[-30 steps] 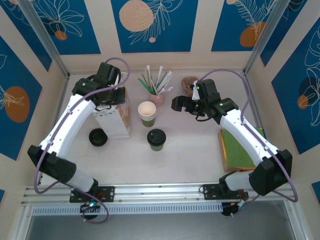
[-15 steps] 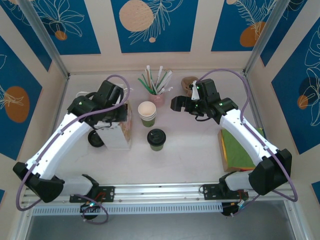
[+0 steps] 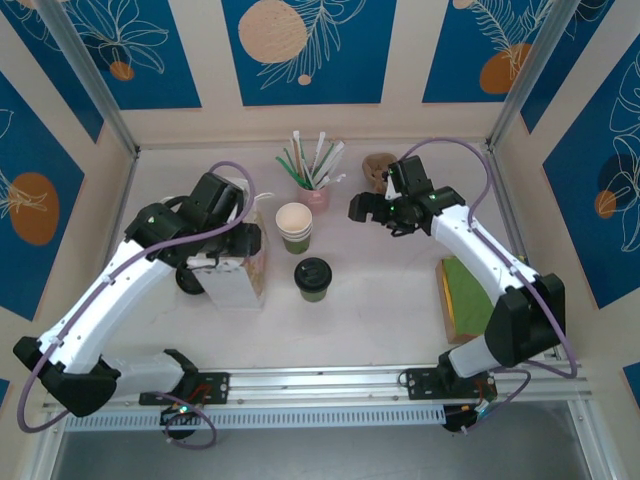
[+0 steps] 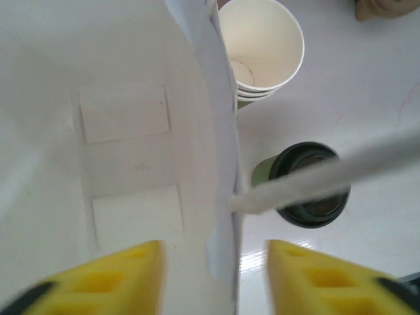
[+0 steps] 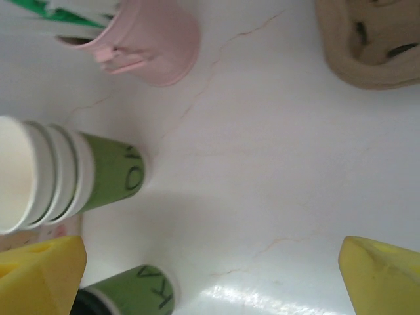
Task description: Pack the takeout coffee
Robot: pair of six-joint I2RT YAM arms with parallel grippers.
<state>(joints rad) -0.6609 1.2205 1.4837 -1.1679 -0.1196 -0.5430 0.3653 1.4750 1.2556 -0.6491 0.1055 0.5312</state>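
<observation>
The takeout coffee (image 3: 313, 278), a green cup with a black lid, stands mid-table; it also shows in the left wrist view (image 4: 308, 190) and at the right wrist view's bottom edge (image 5: 131, 295). A white paper bag (image 3: 232, 275) stands upright to its left. My left gripper (image 3: 243, 240) hangs over the bag's mouth, open, its yellow fingers (image 4: 125, 275) straddling the bag's right wall (image 4: 220, 197) without pressing it. The bag's paper handle (image 4: 328, 174) crosses above the coffee. My right gripper (image 3: 360, 208) hovers wide open (image 5: 211, 269) over bare table, right of the cups.
A stack of lidless green cups (image 3: 294, 226) stands just behind the coffee, and a pink cup of straws (image 3: 315, 188) behind that. A brown holder (image 3: 380, 168) sits at the back. A loose black lid (image 3: 188, 278) lies left of the bag. A green-and-tan flat pack (image 3: 470, 295) lies at the right.
My left gripper was shut on the bag's rim and has opened. That arm drew the bag a little nearer. The right arm shifted only slightly.
</observation>
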